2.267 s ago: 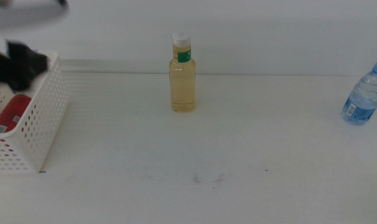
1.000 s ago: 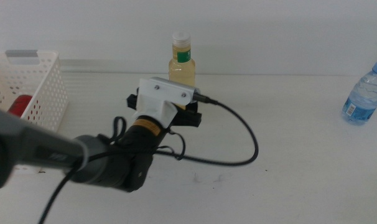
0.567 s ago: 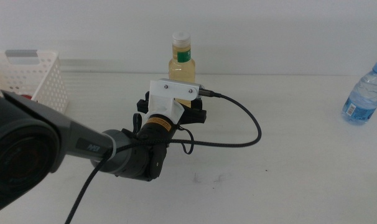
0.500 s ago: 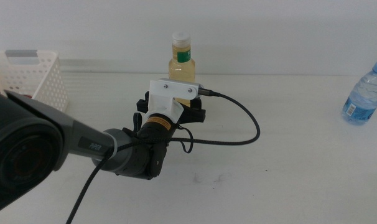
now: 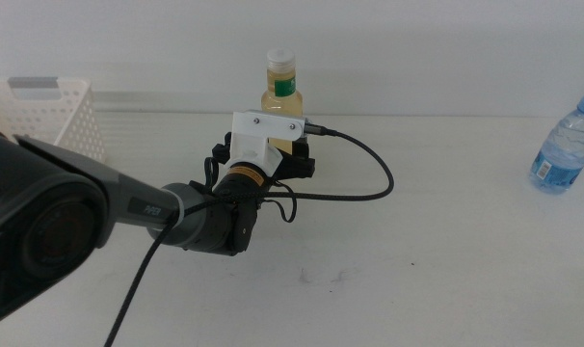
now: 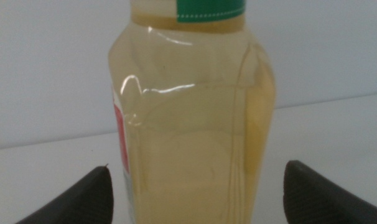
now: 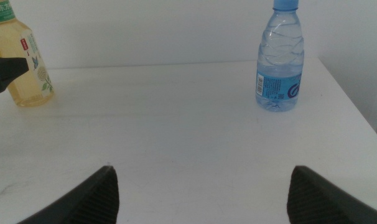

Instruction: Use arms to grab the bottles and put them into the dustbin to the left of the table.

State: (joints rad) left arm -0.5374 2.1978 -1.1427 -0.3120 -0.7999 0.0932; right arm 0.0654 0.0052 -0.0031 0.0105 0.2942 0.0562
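The clear bottle of yellow liquid (image 5: 282, 85) with a white cap and green neck band stands upright at the table's back middle. My left gripper (image 5: 265, 154) has come in from the left and is right at it. In the left wrist view the bottle (image 6: 195, 124) fills the picture, and the left gripper (image 6: 198, 202) is open with a jaw on each side of the bottle, apart from it. A small water bottle (image 5: 565, 145) with a blue cap stands at the far right. My right gripper (image 7: 201, 199) waits open, facing the water bottle (image 7: 279, 62).
The white perforated dustbin (image 5: 56, 120) stands at the table's left edge, partly behind the left arm. A black cable (image 5: 369, 188) loops from the left wrist over the white table (image 5: 446, 260). The yellow bottle (image 7: 20, 62) also shows in the right wrist view.
The left arm swung from over the dustbin to the yellow bottle. In the last half second it slid forward, bringing its jaws alongside the bottle. The bottles have not moved.
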